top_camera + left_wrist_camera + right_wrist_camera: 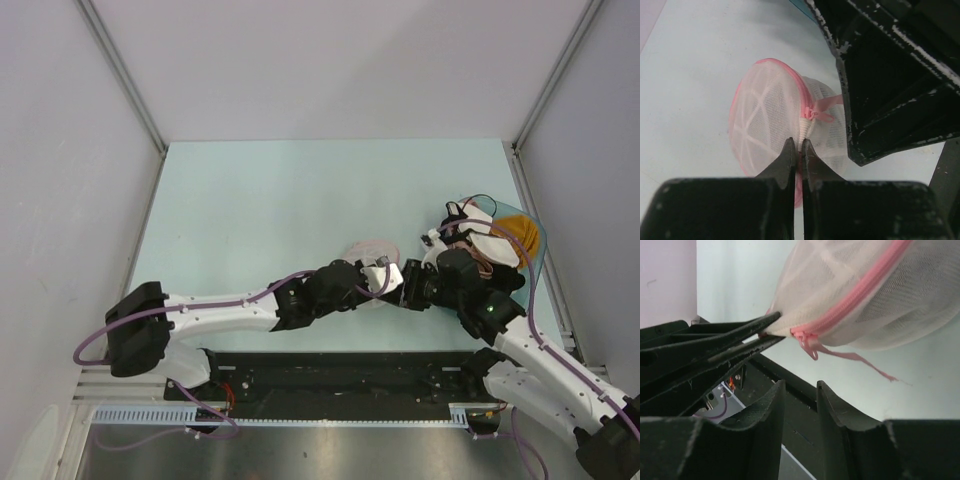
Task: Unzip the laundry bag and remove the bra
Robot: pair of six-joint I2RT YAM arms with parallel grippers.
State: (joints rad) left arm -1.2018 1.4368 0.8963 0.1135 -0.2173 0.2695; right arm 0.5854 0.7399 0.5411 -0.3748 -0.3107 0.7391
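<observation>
Left gripper [799, 145] clamped on the white mesh of the laundry bag [770, 115], just under the zip pull [812, 114]. Right gripper [800, 385] jaws apart, empty, just below that pull. We read the pink zip as closed: unzipping not started, bra not out, and we can't make it out inside. Bag is a soft see-through dome with pink trim, sitting between both grippers over the smooth pale table [260, 200]. Far right: teal basin [537, 250], orange cloth [522, 232].
</observation>
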